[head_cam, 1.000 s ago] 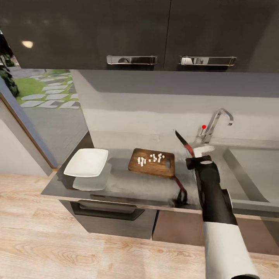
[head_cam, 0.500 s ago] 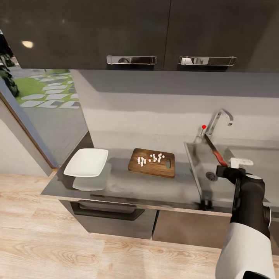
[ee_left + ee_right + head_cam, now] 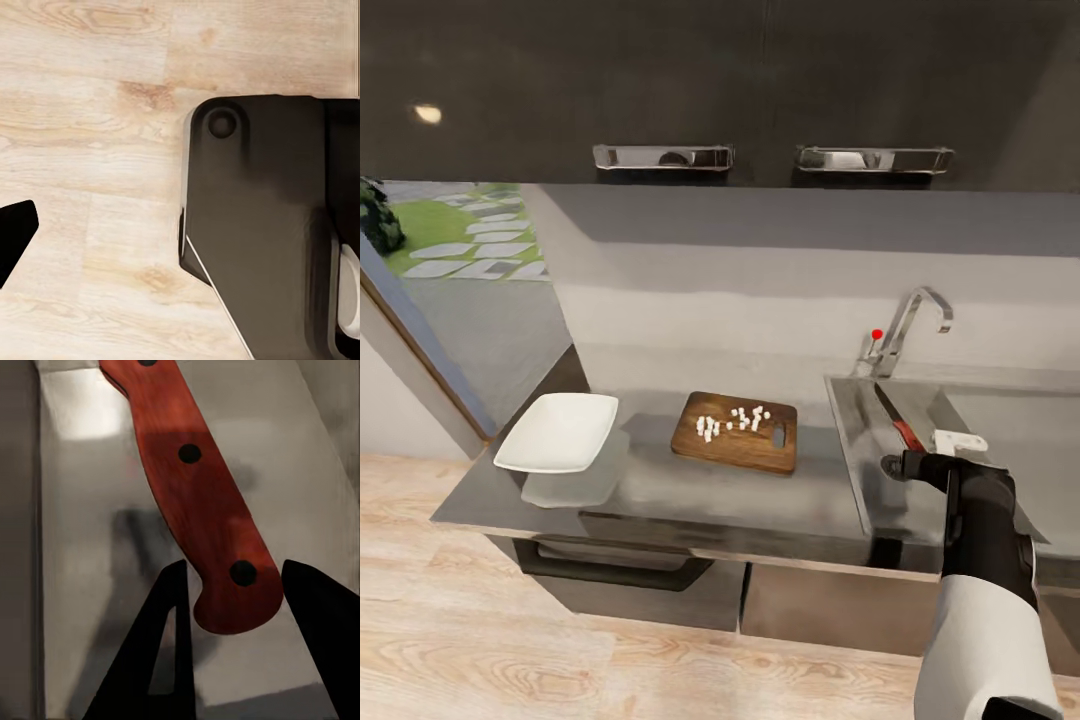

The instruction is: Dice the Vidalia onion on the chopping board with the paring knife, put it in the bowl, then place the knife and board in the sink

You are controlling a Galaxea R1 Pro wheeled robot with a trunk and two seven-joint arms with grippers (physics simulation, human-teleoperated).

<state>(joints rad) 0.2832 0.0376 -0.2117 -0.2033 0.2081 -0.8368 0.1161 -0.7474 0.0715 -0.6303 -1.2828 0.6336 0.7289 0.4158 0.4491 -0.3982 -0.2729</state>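
1. Paring knife [image 3: 895, 420] held over the grey steel of the sink [image 3: 860, 470], to the right of the countertop [image 3: 690, 490], blade pointing to the far side toward the tap [image 3: 908, 325]; judged on its way there as one of the two items due in the sink.
2. Right gripper [image 3: 232, 645] just at the butt of the red handle, black fingers [image 3: 169, 622] on either side; jaws closed on it, apparently gripping, so the knife looks still held.
3. Right arm reaching forward from the near right, forearm rising over the counter edge, wrist bent so the claw points down and forward at the handle end.
4. Chopping board [image 3: 735, 432] left on the countertop's middle, whitish diced onion [image 3: 732, 420] on top; white bowl [image 3: 558, 432] well apart on the left, with no onion bits visible in it. Transfer judged not yet done.
5. Left gripper: cannot tell whether wide or narrow; left wrist view offering wooden floor [image 3: 90, 150] and a dark robot part.
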